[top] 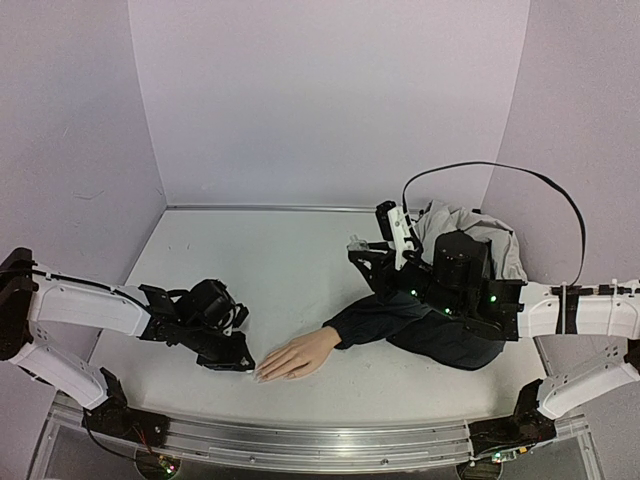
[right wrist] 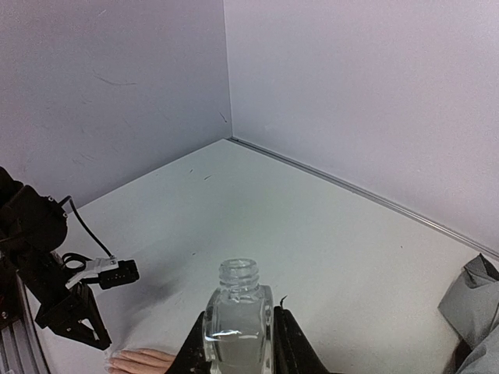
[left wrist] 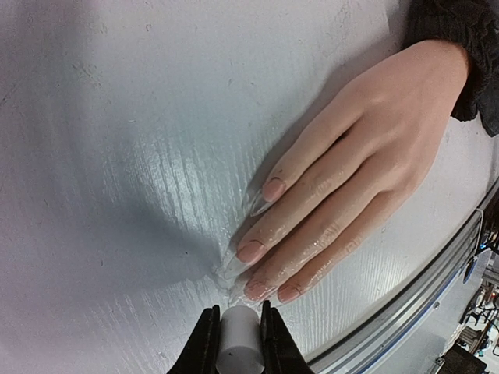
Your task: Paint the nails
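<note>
The left gripper (left wrist: 238,313) pinches a white brush cap (left wrist: 236,348), tip down at the nails (left wrist: 251,252) of the mannequin hand (left wrist: 366,156) lying flat on the table (left wrist: 117,117); the right gripper (right wrist: 239,335) clamps the open bottle (right wrist: 238,292) upright, likely against spills

White arm links (top: 85,308), black joints (top: 205,305); black fingers (left wrist: 204,343), looping black cable (top: 545,182)
</note>
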